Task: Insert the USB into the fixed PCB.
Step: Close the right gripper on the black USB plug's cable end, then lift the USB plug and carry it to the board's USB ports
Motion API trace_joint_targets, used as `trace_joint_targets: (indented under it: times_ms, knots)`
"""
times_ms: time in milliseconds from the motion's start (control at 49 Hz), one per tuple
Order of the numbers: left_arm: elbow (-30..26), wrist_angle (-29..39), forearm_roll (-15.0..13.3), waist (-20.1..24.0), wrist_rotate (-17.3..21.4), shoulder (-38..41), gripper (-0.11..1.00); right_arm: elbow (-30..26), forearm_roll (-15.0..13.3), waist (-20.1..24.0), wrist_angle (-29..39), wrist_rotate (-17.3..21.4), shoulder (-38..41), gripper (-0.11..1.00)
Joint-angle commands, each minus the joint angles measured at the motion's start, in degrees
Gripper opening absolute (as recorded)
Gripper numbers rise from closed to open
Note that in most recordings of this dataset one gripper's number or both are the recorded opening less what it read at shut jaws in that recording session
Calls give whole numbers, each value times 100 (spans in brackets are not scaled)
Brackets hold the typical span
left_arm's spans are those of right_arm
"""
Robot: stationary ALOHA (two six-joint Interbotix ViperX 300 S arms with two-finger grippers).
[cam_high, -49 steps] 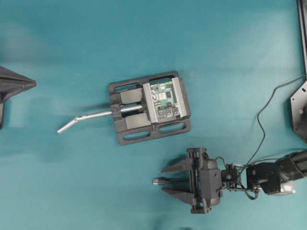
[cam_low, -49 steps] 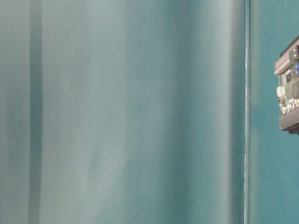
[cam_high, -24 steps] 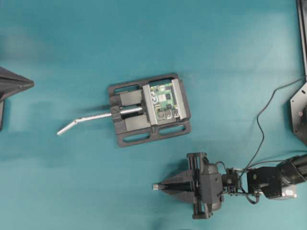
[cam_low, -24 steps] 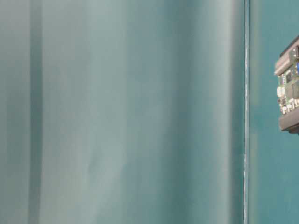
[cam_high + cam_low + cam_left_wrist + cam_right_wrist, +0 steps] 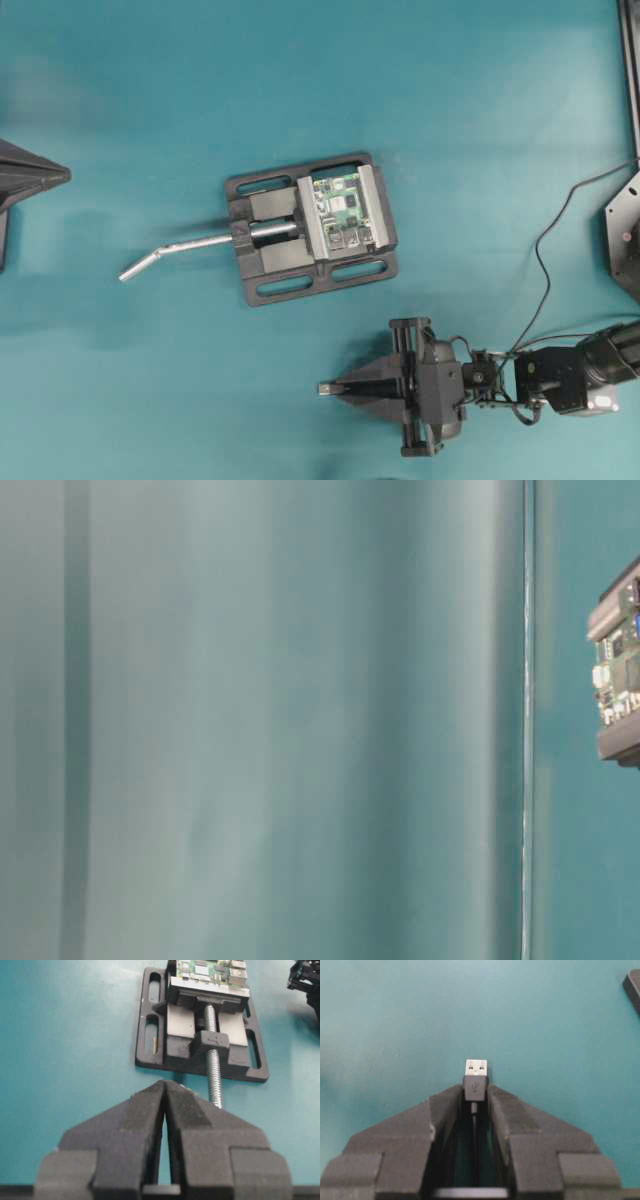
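On the teal worktop, the left tool sits pinched together and empty, the fixed PCB sits clamped in the black vise mid-scene, and the right tool grips the USB, well below the vise.

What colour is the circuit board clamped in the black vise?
Green, the small rectangular circuit board shows best in the overhead view.

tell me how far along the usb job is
Done: the right gripper is shut on the USB, its metal tip sticking out past the fingertips. In hand: nothing beyond that grip. Left: carrying the plug to the fixed PCB, clamped in the vise, and pushing it into a port.
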Motion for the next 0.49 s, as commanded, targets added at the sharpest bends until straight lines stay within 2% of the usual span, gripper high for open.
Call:
trace_joint_targets:
  times_ms: [0, 102, 225, 306, 470]
  knots:
    - [-141, -26, 9, 18, -44, 53, 0, -35, 44, -18, -53, -9, -114, 20]
    - [-141, -26, 9, 18, -44, 53, 0, -70, 114, 18, -132, -9, -141, 20]
    - [-141, -26, 18, 18, -44, 53, 0, -123, 334, 53, -264, -9, -158, 20]
    - [-141, -26, 18, 18, -44, 53, 0, -176, 554, 62, -378, -26, -158, 20]
    - [-141, -26, 18, 18, -44, 44, 0, -360, 1204, 62, -633, -246, -158, 20]
